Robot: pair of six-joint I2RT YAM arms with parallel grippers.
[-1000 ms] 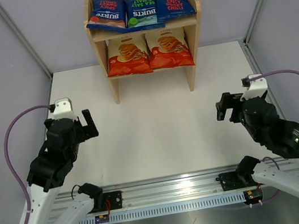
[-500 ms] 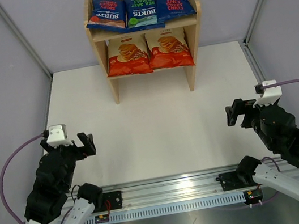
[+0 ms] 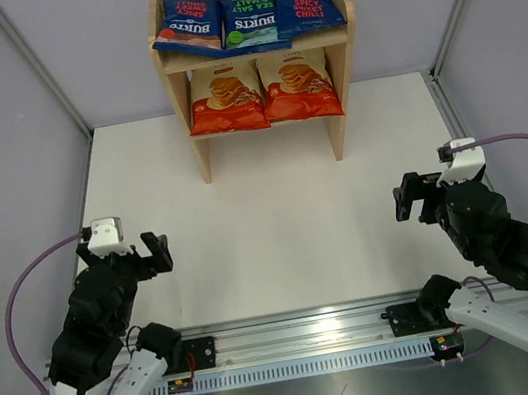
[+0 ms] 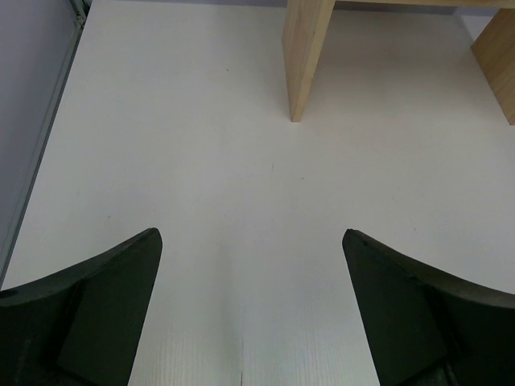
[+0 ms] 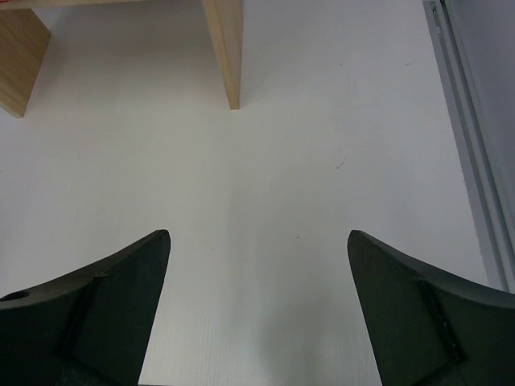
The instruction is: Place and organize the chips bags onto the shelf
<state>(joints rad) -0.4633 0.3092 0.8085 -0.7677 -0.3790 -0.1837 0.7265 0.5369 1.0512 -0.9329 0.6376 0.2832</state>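
The wooden shelf [image 3: 340, 38] stands at the table's far edge. On its top tier lie three dark blue Burts bags: a red-labelled one [image 3: 186, 24] at left, a green-labelled one [image 3: 248, 19] in the middle, a red-labelled one [image 3: 303, 1] at right. On the lower tier two cream-and-orange Cassava Chips bags [image 3: 224, 99] [image 3: 298, 85] stand side by side. My left gripper [image 3: 155, 254] is open and empty over the near left of the table. My right gripper [image 3: 408, 199] is open and empty over the near right. The shelf legs show in the left wrist view [image 4: 307, 56] and the right wrist view [image 5: 225, 48].
The white table [image 3: 279, 225] is walled by grey panels left and right. A metal rail [image 3: 298, 339] with the arm bases runs along the near edge. A grey frame strip [image 5: 471, 137] runs along the right edge.
Both arms pulled back from mid-table toward the near edge over the last second. In the last half second each gripper shifted slightly up-table. The bags have not moved.
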